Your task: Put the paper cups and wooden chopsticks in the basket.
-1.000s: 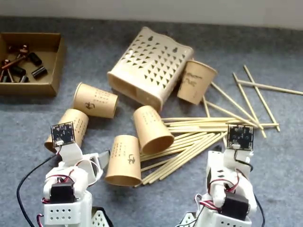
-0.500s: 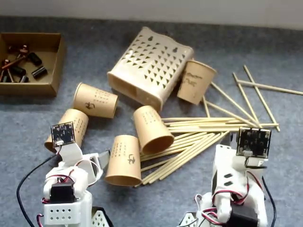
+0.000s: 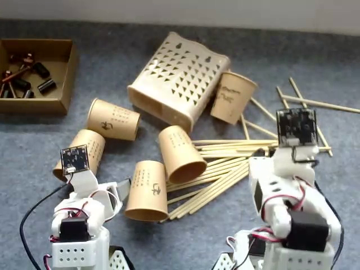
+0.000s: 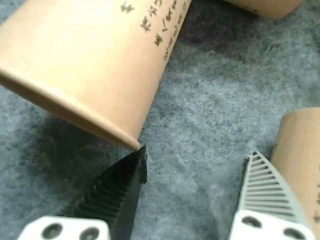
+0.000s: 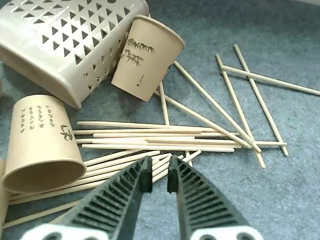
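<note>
Where chopsticks [image 5: 160, 141] fan out, right gripper [image 5: 159, 181] above

Likely a robotics lab or hobby workshop: a bench [image 3: 337, 62] covered in grey felt, a cardboard box [image 3: 34, 105] of small dark parts [image 3: 22, 84], and the left arm [image 3: 79, 225] and right arm [image 3: 289, 197] in white plastic with loose wires and bare camera boards [image 3: 75, 158].

Left end effector [image 4: 198, 151] is boxed in: cup [image 4: 85, 65] rim at one fingertip, second cup [image 4: 300, 150] beside the other. Chopstick pile [image 3: 225, 163] clutters centre. Basket and a cup beyond.
</note>
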Controlling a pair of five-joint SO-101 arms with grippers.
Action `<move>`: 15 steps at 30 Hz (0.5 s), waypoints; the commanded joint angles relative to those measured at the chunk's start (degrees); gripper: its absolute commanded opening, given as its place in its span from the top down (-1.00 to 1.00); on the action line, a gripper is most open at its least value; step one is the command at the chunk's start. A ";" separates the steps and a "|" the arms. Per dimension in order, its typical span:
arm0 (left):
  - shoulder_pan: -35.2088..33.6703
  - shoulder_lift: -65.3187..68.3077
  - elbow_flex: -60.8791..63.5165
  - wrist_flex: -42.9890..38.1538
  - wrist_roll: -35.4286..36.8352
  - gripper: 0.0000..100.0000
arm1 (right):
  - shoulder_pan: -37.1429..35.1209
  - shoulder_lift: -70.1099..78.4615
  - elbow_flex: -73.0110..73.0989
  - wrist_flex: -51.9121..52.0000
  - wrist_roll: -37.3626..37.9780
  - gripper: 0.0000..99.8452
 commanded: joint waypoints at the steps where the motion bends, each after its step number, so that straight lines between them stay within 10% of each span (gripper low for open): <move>1: -0.48 -1.01 1.10 0.18 0.00 0.40 | -3.56 6.73 -4.00 -1.27 -0.53 0.86; 15: -0.48 -1.01 1.10 0.18 0.00 0.40 | -4.79 35.47 -15.69 -16.31 -2.55 0.72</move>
